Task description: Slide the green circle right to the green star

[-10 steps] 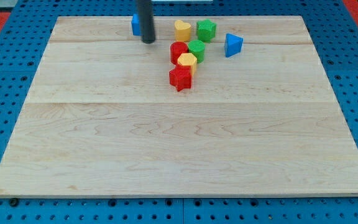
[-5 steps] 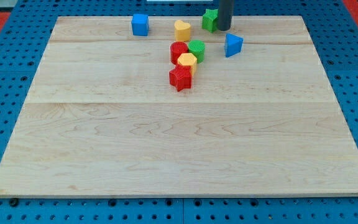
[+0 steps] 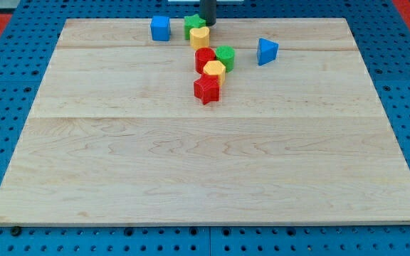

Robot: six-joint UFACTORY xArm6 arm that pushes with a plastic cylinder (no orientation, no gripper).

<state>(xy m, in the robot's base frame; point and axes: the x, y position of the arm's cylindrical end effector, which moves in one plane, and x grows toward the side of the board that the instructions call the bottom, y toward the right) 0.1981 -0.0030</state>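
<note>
The green circle [image 3: 225,57] sits in the upper middle of the board, touching the red circle [image 3: 204,59] on its left. The green star [image 3: 193,23] lies near the view's top edge of the board, pressed against the yellow heart [image 3: 200,38] just below it. My tip [image 3: 208,24] is at the green star's right side, touching or almost touching it, and above and left of the green circle.
A yellow hexagon [image 3: 214,70] and a red star [image 3: 206,89] lie below the red circle in one cluster. A blue cube [image 3: 160,28] sits left of the green star. A blue triangle [image 3: 266,51] lies right of the green circle.
My tip went right across the top of the board, then back left. The green star was pushed left, from right of the yellow heart to just above it; the heart shifted slightly left.
</note>
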